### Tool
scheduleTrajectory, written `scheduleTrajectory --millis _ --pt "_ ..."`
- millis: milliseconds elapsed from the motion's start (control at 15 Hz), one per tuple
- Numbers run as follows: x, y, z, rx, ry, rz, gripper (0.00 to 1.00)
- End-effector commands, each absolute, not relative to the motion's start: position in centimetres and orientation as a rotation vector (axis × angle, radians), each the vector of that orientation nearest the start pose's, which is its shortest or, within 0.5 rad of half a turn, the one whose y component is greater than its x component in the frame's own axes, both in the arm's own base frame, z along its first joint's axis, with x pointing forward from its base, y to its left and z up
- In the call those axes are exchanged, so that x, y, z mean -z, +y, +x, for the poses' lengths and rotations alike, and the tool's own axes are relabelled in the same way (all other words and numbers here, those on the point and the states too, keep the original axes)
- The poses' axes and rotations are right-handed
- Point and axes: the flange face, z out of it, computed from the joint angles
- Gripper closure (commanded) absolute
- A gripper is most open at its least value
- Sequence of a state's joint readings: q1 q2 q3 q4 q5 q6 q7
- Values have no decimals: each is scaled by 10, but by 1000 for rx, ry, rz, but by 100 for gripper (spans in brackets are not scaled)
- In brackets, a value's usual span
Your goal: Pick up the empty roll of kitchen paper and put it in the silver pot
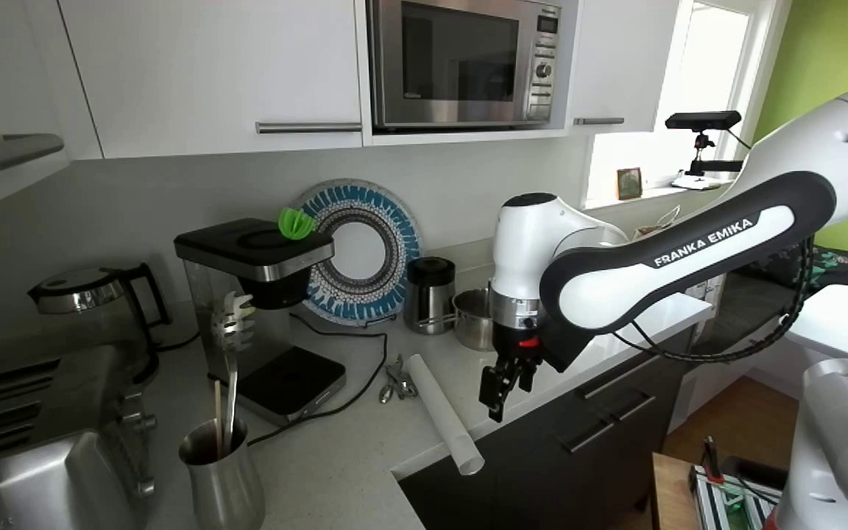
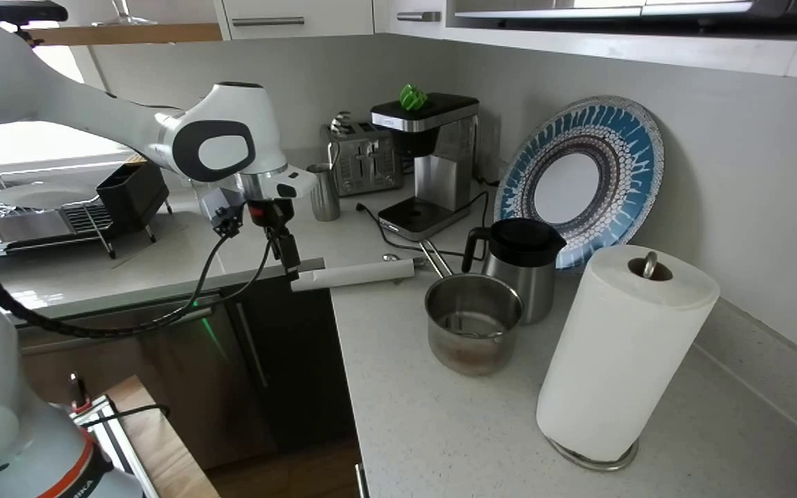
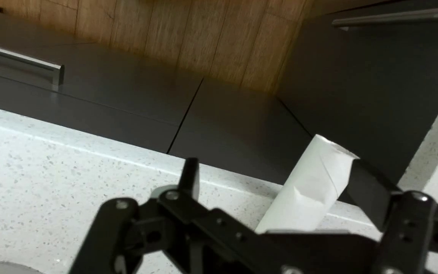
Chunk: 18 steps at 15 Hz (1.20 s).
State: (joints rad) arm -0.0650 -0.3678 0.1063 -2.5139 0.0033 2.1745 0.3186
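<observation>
The empty roll of kitchen paper, a slim pale tube (image 1: 442, 412), lies on the counter with one end sticking out past the inner corner edge; it also shows in an exterior view (image 2: 357, 274) and, dented, in the wrist view (image 3: 306, 190). The silver pot (image 1: 474, 320) stands upright on the counter with its handle out; its inside looks empty in an exterior view (image 2: 473, 325). My gripper (image 1: 510, 394) is open and empty near the tube's overhanging end (image 2: 290, 259). In the wrist view, the tube shows between the spread fingers (image 3: 275, 171), closer to the right one.
A steel jug with black lid (image 2: 526, 270) stands right by the pot. Small metal utensils (image 1: 398, 381) and a black cable (image 1: 354, 397) lie by the tube. A coffee maker (image 1: 262, 316), utensil cup (image 1: 225, 478) and standing paper roll (image 2: 623, 360) are on the counter.
</observation>
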Motion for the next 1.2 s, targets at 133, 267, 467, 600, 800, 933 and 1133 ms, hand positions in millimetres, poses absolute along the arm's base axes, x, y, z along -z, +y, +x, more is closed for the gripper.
scheduleTrajectory --millis 133,267,467,600,800,933,1133 --pt "-394 19 463 321 823 -2964 0" --pt "-383 12 482 442 942 -2883 0" --pt "-360 0 505 536 1092 -2788 0" --pt "-350 -9 511 547 1168 -2789 0" --pt "-336 -19 523 533 1267 -2793 0" --pt "-326 -23 529 514 1304 -2797 25" --pt "-318 -25 534 489 1330 -2787 50"
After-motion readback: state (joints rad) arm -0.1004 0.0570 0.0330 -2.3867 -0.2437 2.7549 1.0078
